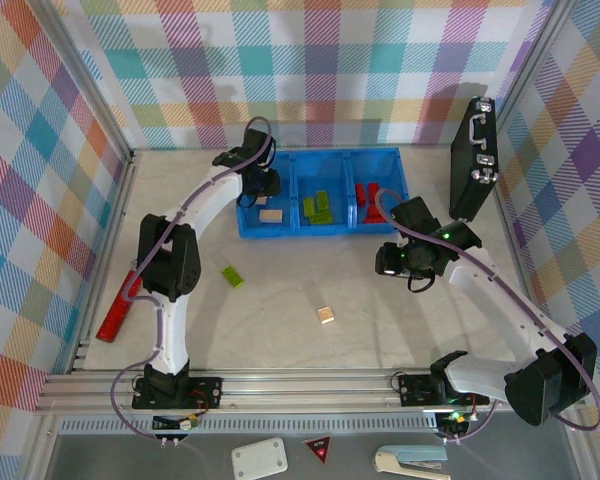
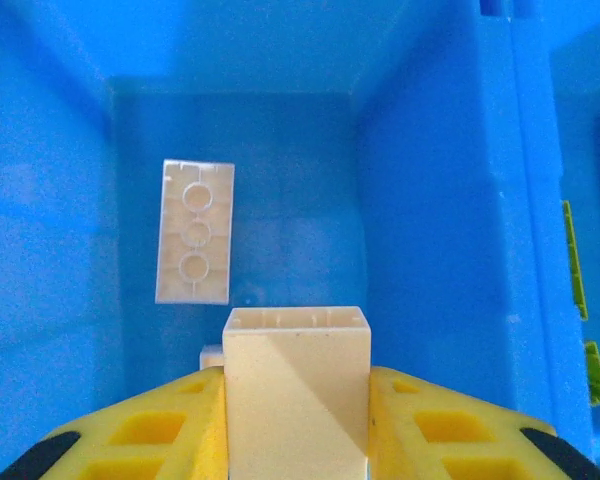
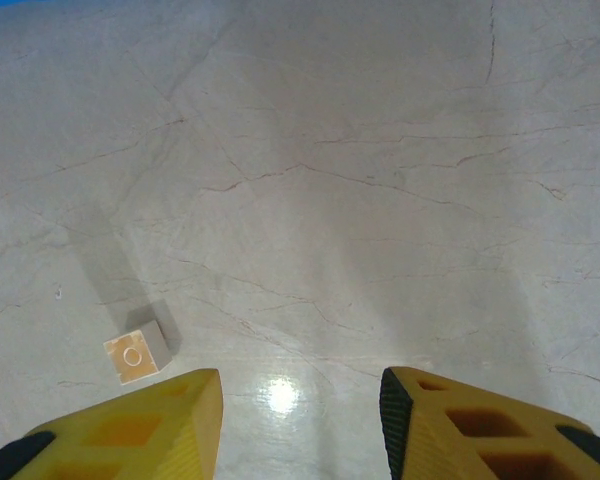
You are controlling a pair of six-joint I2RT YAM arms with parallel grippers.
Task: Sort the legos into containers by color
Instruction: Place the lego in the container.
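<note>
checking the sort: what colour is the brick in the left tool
The brick is pale tan, clearest in the left wrist view.

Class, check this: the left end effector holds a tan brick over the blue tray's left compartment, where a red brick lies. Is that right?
No. The loose brick in that compartment is tan, not red, as the left wrist view shows; the rest stands.

no legible text, labels, brands or numbers in view
</note>
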